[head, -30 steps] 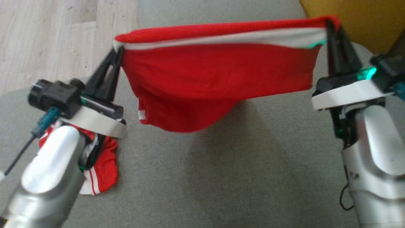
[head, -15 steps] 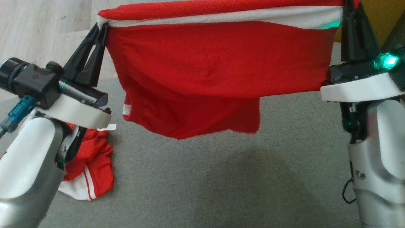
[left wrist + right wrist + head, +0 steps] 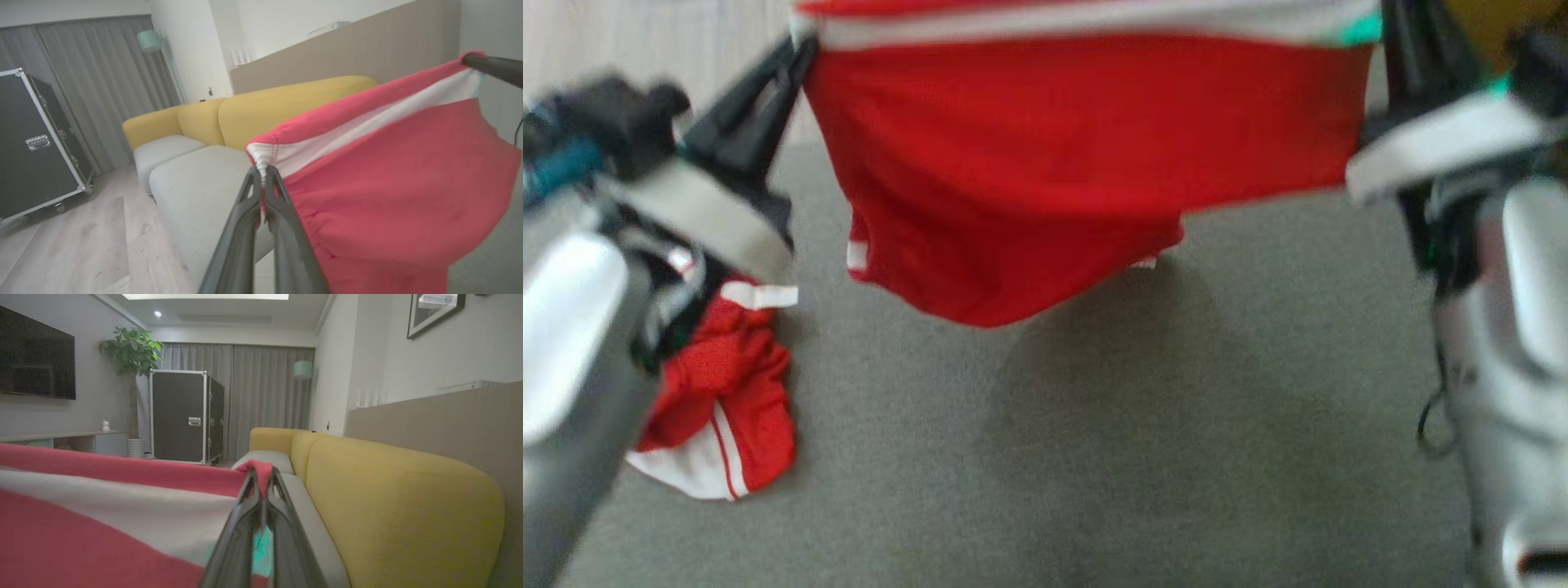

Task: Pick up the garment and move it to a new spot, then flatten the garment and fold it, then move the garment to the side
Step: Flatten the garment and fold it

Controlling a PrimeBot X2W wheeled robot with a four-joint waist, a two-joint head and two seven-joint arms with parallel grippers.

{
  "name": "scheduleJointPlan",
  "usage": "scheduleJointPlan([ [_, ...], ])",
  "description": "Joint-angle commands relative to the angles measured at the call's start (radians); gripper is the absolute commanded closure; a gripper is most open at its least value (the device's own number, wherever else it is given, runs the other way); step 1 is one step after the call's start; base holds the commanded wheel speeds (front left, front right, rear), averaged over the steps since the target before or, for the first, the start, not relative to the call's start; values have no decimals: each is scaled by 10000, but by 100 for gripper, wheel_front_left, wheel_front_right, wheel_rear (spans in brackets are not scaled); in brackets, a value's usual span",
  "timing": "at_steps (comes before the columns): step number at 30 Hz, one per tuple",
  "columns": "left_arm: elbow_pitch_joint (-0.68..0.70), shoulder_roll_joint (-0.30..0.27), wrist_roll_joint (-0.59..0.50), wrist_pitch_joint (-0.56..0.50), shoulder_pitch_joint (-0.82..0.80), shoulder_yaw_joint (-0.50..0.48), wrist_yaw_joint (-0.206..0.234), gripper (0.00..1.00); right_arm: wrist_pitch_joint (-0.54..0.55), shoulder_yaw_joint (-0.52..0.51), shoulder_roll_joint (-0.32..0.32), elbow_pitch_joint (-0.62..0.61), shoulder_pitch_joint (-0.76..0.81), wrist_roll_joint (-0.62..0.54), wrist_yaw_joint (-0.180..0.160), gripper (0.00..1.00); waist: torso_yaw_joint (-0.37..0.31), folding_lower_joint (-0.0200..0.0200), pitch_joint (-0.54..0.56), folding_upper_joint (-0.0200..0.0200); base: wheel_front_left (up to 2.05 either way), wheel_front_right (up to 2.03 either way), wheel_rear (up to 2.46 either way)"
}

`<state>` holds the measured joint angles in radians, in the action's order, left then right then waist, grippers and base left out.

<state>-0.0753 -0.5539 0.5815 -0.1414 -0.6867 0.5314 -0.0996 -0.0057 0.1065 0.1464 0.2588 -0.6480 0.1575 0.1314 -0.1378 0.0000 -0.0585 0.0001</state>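
Above a grey sofa seat [image 3: 1094, 457], a red garment [image 3: 1078, 155] with a white band along its top edge hangs stretched in the air between two robot grippers. The left gripper [image 3: 799, 47] is clamped on the band's left corner. In the left wrist view its two dark fingers [image 3: 245, 228] press together, with bunched white fabric pinched at the tips. The right gripper [image 3: 1393, 24] is clamped on the opposite corner. In the right wrist view its tips close on a small fold of red cloth. The top edge runs taut and nearly level. Below it the cloth sags to a loose point that appears clear of the seat, with a soft shadow on the seat beneath. The head view is blurred.

At the lower left of the head view, a second cloth [image 3: 727, 392], red with white stripes, lies crumpled on the seat, partly hidden behind the left arm [image 3: 572, 343].

A yellow backrest [image 3: 388, 498] runs along the far side of the seat. Beside the sofa is a pale wood floor [image 3: 81, 245]. On it stands a black case [image 3: 32, 163] with metal edges, in front of grey curtains [image 3: 106, 81]. A pale green lamp [image 3: 149, 40] and a leafy plant [image 3: 132, 347] stand nearby.
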Motion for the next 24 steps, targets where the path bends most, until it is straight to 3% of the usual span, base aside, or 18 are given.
scheduleJointPlan([
  [1, -101, -528, 76, -237, -1429, -391, -106, 100, 202, 228, 89, 177, -1344, 152, -7, 100, -81, 0, -985, -1, 0, 0, 0],
  [7, -1867, -511, 69, -238, -4510, 269, -299, 100, 30, 346, 323, 2644, -4613, 144, -7, 100, -62, 0, -2944, -1, 0, 0, 0],
  [14, -3968, -136, -169, 1518, -7319, 819, -307, 100, -1832, -797, 162, 4788, -7321, -941, -7, 100, -3, 0, -4074, -1, 0, 0, 0],
  [19, -5449, 447, -46, 3224, -8036, 1396, -309, 100, -2456, -1537, -259, 6088, -7779, -1779, -7, 100, 79, 0, -4395, -1, 0, 0, 0],
  [24, -6031, 785, 408, 3913, -7450, 2515, -309, 100, -2534, -1177, -337, 7424, -7147, -2310, -7, 100, 279, 0, -4466, -1, 0, 0, 0],
])
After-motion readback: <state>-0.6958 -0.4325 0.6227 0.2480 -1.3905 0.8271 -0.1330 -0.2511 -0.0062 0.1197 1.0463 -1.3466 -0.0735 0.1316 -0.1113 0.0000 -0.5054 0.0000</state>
